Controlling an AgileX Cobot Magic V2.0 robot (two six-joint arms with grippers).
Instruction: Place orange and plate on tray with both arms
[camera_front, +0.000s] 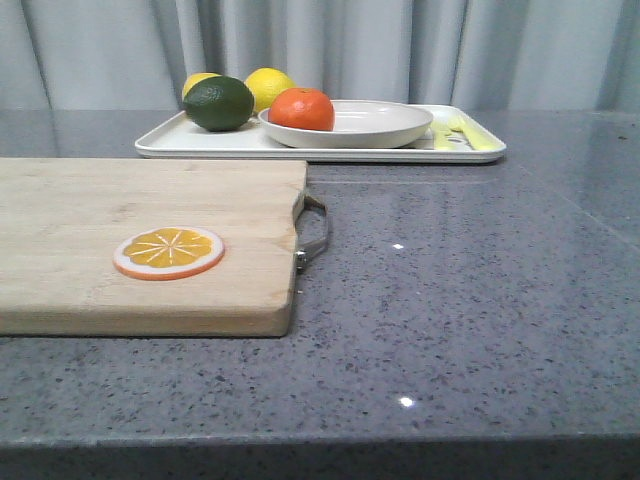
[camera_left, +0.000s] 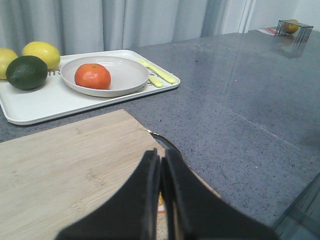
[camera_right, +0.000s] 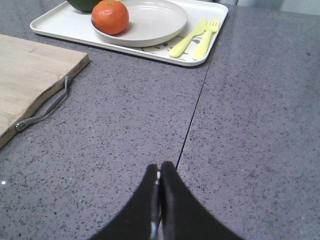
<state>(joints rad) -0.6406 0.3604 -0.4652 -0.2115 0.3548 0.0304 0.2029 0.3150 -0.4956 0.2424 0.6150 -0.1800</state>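
The orange (camera_front: 302, 109) sits in the plate (camera_front: 372, 126), close to the plate's rim on the side by the dark green fruit (camera_front: 219, 103). The plate sits on the tray (camera_front: 190, 143), so both are on the tray now. 2 lemons (camera_front: 268, 86) sit behind the green fruit on the tray. A yellow knife and fork (camera_right: 196, 37) lie side by side on the tray, just beside the plate. The left gripper (camera_left: 161, 165) is shut tight with nothing in it; its 2 black fingers (camera_left: 145, 200) press together. It hangs over the corner of the wooden board (camera_left: 65, 170), and the tray is well ahead of it, past the board's far edge. The right gripper (camera_right: 159, 176) is shut too and holds nothing. It hangs over the bare gray table (camera_right: 250, 125), and the tray is far in front of it. The board's metal handle (camera_right: 47, 107) is off to that gripper's left. A flat orange slice (camera_front: 168, 251) lies on the board, well apart from the tray.
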